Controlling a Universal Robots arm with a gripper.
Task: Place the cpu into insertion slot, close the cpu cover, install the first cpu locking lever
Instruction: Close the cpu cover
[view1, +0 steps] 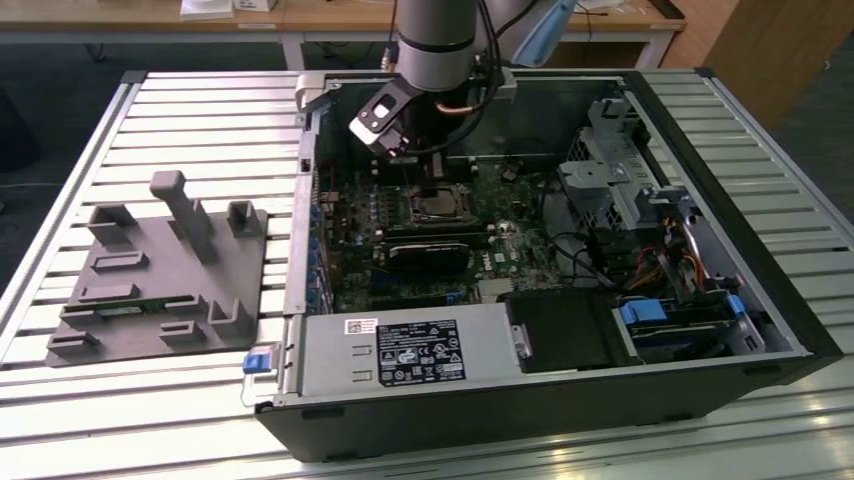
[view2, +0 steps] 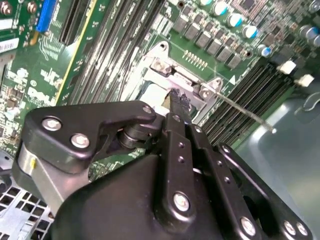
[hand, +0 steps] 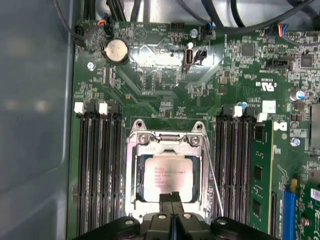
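Observation:
The cpu (hand: 167, 176) lies flat in the insertion slot, its silver-tan face showing through the middle opening of the cpu cover (hand: 134, 170). The cover is down over it, and the slot itself is hidden beneath both. In the exterior view the socket (view1: 435, 205) sits mid-board inside the open case. My gripper (hand: 172, 196) is shut with nothing between its fingers, its tips (view2: 178, 98) resting at the cover's edge. A thin wire locking lever (hand: 214, 180) runs along one side of the socket and sticks out free (view2: 247, 114).
Black memory slots (hand: 100, 165) flank the socket on both sides. A black card (view1: 427, 250) lies close to the socket, with a power supply (view1: 407, 350) and drive cage (view1: 627, 190) around it. A grey fixture (view1: 154, 270) stands on the table outside the case.

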